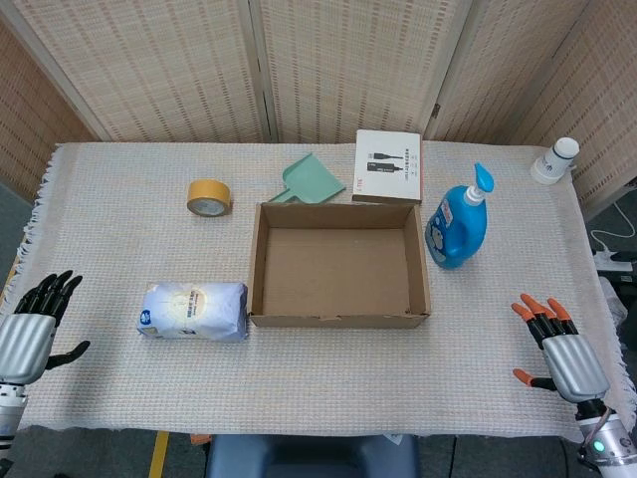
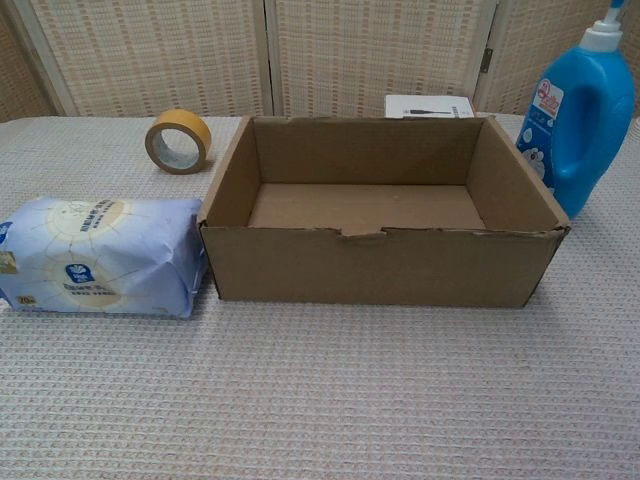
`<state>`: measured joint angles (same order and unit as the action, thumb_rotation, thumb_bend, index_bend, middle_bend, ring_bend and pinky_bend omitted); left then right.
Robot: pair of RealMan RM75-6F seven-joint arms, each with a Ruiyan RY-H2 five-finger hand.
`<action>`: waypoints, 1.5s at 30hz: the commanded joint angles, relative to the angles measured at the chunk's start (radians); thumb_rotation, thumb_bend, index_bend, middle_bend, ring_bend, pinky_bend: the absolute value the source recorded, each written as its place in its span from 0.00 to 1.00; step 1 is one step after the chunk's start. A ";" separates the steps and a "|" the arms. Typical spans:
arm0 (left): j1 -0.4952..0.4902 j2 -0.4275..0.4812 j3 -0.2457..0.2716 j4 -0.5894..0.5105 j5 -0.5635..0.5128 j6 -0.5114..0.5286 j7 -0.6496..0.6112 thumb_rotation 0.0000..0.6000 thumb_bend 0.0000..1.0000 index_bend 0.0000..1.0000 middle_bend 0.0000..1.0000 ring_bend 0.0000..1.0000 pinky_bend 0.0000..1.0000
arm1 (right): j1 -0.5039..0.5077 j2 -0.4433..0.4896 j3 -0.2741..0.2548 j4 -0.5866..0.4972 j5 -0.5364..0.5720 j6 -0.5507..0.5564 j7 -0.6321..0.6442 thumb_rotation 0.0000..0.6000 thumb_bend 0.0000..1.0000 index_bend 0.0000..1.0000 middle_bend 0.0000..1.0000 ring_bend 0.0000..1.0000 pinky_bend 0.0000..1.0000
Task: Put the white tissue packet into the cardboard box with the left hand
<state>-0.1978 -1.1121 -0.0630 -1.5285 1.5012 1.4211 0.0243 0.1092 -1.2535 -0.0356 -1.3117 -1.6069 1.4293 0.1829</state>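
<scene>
Left hand (image 1: 30, 334) empty, fingers spread; tissue packet (image 1: 193, 311) just right of it, lengthwise toward box (image 1: 339, 318); right hand (image 1: 562, 349) spread, farther.

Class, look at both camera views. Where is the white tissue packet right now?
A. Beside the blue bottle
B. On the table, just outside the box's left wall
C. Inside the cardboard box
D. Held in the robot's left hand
B: the tissue packet lies on the tablecloth against the outside of the cardboard box on its left side, the box is empty, and the left hand holds nothing.
</scene>
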 commanded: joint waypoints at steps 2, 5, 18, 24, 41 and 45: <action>-0.003 0.001 -0.002 0.002 -0.001 -0.002 -0.008 1.00 0.17 0.00 0.00 0.00 0.15 | 0.003 -0.004 0.001 0.003 0.005 -0.008 -0.003 1.00 0.00 0.11 0.00 0.00 0.00; -0.004 0.006 -0.004 0.000 0.001 0.000 -0.011 1.00 0.17 0.00 0.00 0.00 0.15 | 0.003 -0.004 0.000 0.003 0.003 -0.007 -0.003 1.00 0.00 0.11 0.00 0.00 0.00; -0.001 0.070 -0.005 -0.084 0.000 0.003 0.018 1.00 0.17 0.00 0.00 0.00 0.15 | 0.002 0.004 -0.001 -0.005 0.000 -0.003 0.008 1.00 0.00 0.11 0.00 0.00 0.00; 0.003 0.131 0.028 -0.200 0.022 -0.030 0.020 1.00 0.17 0.00 0.00 0.00 0.15 | 0.000 0.007 0.001 -0.004 -0.002 0.004 0.016 1.00 0.00 0.11 0.00 0.00 0.00; -0.105 0.034 0.011 -0.365 0.047 -0.164 0.184 1.00 0.17 0.00 0.00 0.00 0.12 | 0.005 0.005 -0.001 0.002 0.004 -0.013 0.025 1.00 0.00 0.11 0.00 0.00 0.00; -0.142 -0.028 -0.006 -0.328 0.037 -0.195 0.220 1.00 0.17 0.00 0.00 0.00 0.12 | 0.006 0.005 0.001 0.005 0.010 -0.017 0.028 1.00 0.00 0.11 0.00 0.00 0.00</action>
<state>-0.3205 -1.1182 -0.0580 -1.8746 1.5424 1.2441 0.2252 0.1152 -1.2483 -0.0347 -1.3067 -1.5974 1.4125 0.2106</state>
